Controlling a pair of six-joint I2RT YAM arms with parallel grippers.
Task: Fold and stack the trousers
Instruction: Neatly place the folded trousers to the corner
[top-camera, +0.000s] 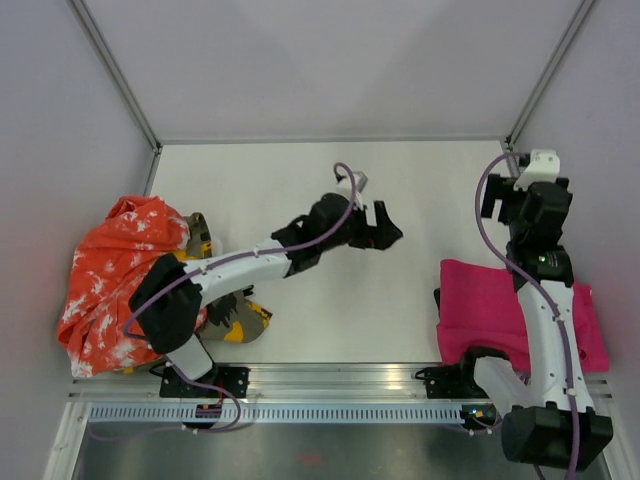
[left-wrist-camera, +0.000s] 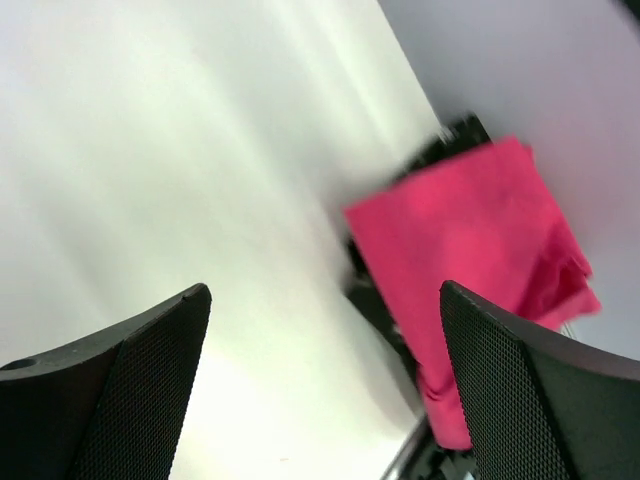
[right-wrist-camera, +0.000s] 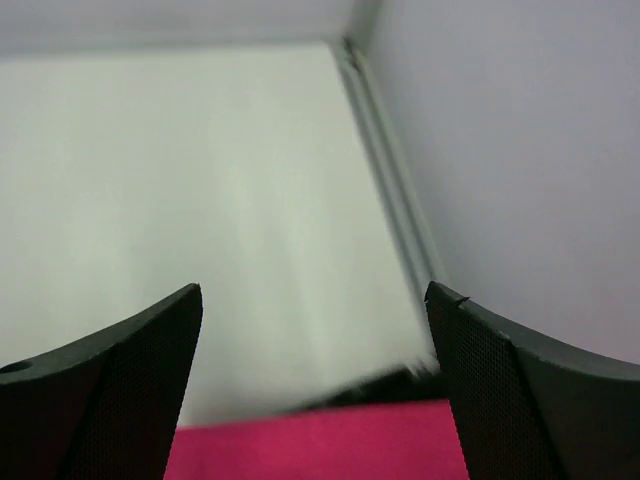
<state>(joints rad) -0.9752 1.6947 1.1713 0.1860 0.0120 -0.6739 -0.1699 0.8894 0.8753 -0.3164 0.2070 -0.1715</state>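
Folded trousers (top-camera: 477, 305) right, near table (top-camera: 330, 330) edge; heaped trousers (top-camera: 110, 275) far left, well apart.

The pale tabletop (top-camera: 300, 190) carries a folded magenta-pink pair of trousers (top-camera: 480, 300) at its right near edge. An orange-white mottled pair (top-camera: 110, 270) lies bunched at its left edge. Just beside that is what seems olive-yellow camouflage cloth (top-camera: 245, 320), partly hidden.
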